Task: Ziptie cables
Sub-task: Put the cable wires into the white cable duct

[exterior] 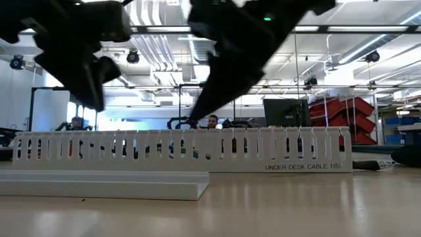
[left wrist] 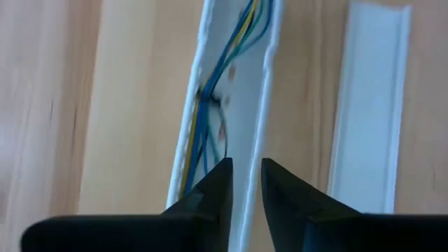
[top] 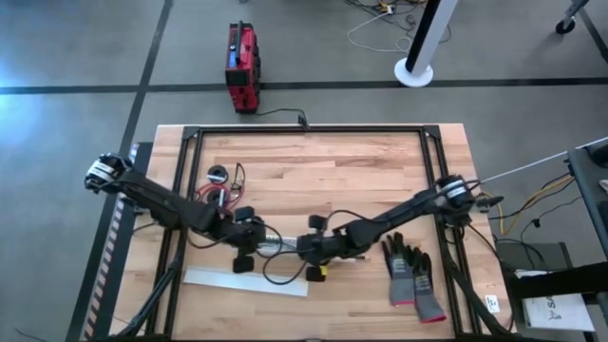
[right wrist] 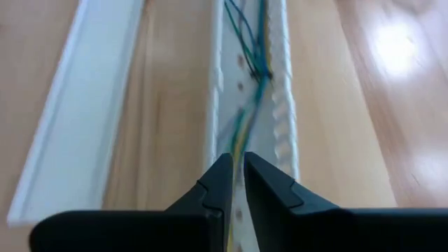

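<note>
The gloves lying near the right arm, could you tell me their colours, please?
The pair of work gloves is grey with black fingers and red cuffs, clearest in the high view.

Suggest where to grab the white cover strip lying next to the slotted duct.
Probably straight from above, fingers across its narrow width, near mid-length. The cover strip lies flat, long and thin, with raised side lips the pads can close on; held by one end it would likely droop. Bare wood separates it from the slotted duct, so there is room to come down.

White slotted strip [exterior: 184,151] — dark arms [exterior: 237,46] above
</note>
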Robot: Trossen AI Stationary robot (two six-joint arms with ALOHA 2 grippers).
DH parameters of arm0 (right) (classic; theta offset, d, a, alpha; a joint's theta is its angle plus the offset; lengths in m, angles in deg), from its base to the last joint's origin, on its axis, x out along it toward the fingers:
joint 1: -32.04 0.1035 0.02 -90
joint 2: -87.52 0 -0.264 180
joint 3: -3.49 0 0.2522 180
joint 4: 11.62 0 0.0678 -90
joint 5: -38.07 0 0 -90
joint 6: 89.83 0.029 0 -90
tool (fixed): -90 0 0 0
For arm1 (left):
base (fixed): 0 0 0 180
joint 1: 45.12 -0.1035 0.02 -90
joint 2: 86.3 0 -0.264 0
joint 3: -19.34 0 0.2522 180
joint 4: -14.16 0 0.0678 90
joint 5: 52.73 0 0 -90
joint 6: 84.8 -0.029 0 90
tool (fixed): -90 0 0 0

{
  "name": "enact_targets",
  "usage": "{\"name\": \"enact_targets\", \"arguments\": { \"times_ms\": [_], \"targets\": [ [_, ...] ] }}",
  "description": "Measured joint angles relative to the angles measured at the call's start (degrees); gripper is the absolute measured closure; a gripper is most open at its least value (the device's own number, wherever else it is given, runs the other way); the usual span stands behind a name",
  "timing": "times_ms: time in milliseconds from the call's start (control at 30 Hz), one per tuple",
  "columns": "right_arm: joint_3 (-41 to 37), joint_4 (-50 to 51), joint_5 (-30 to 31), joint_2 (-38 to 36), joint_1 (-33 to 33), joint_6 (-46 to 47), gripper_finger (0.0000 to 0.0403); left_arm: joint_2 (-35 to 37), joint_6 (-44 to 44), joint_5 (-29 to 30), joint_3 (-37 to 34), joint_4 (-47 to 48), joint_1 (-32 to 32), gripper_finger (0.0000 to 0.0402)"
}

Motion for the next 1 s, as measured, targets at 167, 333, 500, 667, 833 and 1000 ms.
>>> {"name": "enact_targets", "arguments": {
  "times_ms": [167,333,500,667,833,1000],
  "targets": [
    [7.20,4.23,-0.87,5.18,-1.37,-1.32,0.0368,2.36,7.61,0.19,-1.37,5.15,3.32,0.0347],
    [10.60,10.30,-1.09,8.12,-2.41,-1.84,0.0357,2.62,10.84,0.19,-3.91,5.37,5.19,0.0329],
    [10.49,20.19,-2.46,7.41,-1.95,-3.09,0.0355,2.60,11.60,-0.29,-4.36,6.15,5.74,0.0307],
    [10.45,29.46,-2.30,6.05,-1.48,-2.27,0.0362,2.65,14.15,-2.14,-4.62,6.84,6.95,0.0286],
    [10.10,30.39,-2.31,5.98,-1.12,-1.88,0.0361,2.65,19.32,-2.19,-5.85,10.57,9.54,0.0267],
    [10.10,24.35,-2.30,5.93,-1.16,-2.66,0.0346,2.67,21.56,-0.41,-8.20,9.60,11.52,0.0256]
  ]
}}
